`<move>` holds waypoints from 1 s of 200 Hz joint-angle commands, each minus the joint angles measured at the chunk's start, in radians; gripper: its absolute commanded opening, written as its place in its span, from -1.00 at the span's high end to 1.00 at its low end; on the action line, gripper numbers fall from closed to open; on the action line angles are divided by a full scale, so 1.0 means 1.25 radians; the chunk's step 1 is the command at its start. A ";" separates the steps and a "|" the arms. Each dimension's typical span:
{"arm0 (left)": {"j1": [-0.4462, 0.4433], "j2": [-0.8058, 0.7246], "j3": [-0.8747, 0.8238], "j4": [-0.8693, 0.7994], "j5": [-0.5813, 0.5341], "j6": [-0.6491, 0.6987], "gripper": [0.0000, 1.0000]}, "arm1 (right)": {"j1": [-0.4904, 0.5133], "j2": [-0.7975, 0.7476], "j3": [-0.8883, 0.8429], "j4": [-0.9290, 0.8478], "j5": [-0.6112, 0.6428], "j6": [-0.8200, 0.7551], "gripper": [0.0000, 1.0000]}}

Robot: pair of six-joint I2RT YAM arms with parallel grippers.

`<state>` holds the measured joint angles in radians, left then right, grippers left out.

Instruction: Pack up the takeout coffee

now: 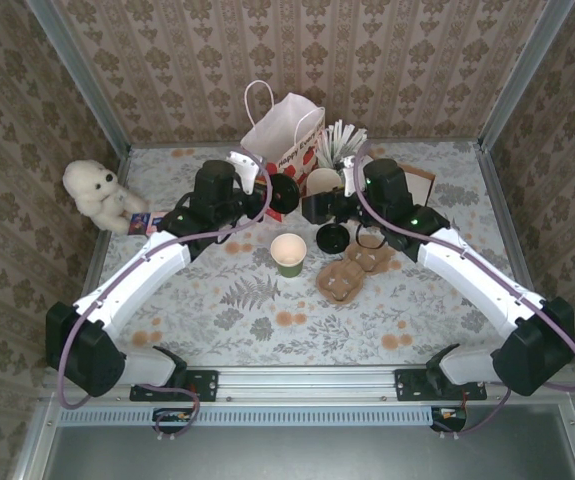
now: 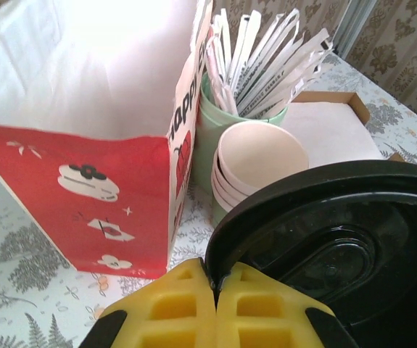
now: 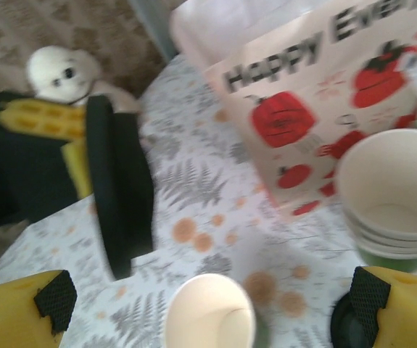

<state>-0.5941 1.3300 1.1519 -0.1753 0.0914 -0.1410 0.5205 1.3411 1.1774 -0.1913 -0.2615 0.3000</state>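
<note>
The takeout coffee cup [image 1: 289,255] is dark green and stands open-topped at the table's middle, its cream inside showing. Its round black lid [image 1: 285,191] is off the cup, held on edge in front of the bag with my left gripper [image 1: 270,190] shut on it. In the left wrist view the yellow fingers [image 2: 186,308] pinch the lid [image 2: 339,239] by its rim. My right gripper [image 1: 317,208] is open just behind the cup. In the right wrist view the cup [image 3: 212,315] lies below and between its spread fingers [image 3: 30,308], with the lid [image 3: 117,188] edge-on to the left.
A red-and-white paper bag [image 1: 285,135] stands open at the back, with a pale green cup of white sticks [image 1: 339,145] and stacked cream cups [image 1: 323,180] beside it. A cardboard cup carrier [image 1: 352,272] and another black lid [image 1: 332,237] lie right of the cup. A teddy bear [image 1: 102,195] sits far left.
</note>
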 commanded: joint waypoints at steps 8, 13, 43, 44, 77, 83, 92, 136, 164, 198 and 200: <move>0.001 -0.005 0.020 0.006 0.002 0.071 1.00 | 0.027 0.034 0.054 0.005 -0.103 0.008 -1.00; 0.000 -0.005 0.022 0.004 0.005 0.074 1.00 | 0.031 0.034 0.061 0.011 -0.094 0.009 -0.99; 0.000 -0.012 0.019 0.005 0.020 0.084 1.00 | 0.047 0.108 0.105 0.040 -0.029 0.027 -0.74; 0.000 -0.013 0.019 0.005 0.020 0.084 1.00 | 0.047 0.109 0.106 0.040 -0.027 0.027 -0.73; 0.001 -0.016 0.020 0.003 0.037 0.093 1.00 | 0.057 0.151 0.153 0.018 -0.025 -0.018 -0.45; 0.001 -0.016 0.020 0.003 0.039 0.094 1.00 | 0.058 0.155 0.161 0.010 -0.032 -0.027 -0.39; 0.000 -0.015 0.023 0.003 0.042 0.099 1.00 | 0.059 0.158 0.168 -0.002 -0.045 -0.038 -0.29; 0.001 -0.012 0.031 -0.005 0.036 0.105 1.00 | 0.059 0.165 0.196 -0.066 -0.074 -0.061 0.10; 0.000 -0.012 0.034 -0.011 0.040 0.102 1.00 | 0.059 0.163 0.195 -0.072 -0.069 -0.069 0.20; 0.001 -0.018 0.031 -0.012 0.039 0.097 1.00 | 0.059 0.174 0.211 -0.106 -0.057 -0.080 0.14; 0.000 -0.019 0.031 -0.012 0.039 0.097 1.00 | 0.059 0.174 0.212 -0.107 -0.058 -0.081 0.14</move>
<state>-0.5941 1.3300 1.1591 -0.1890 0.1268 -0.0299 0.5884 1.5387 1.3983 -0.2749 -0.3264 0.2230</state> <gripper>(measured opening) 0.043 0.428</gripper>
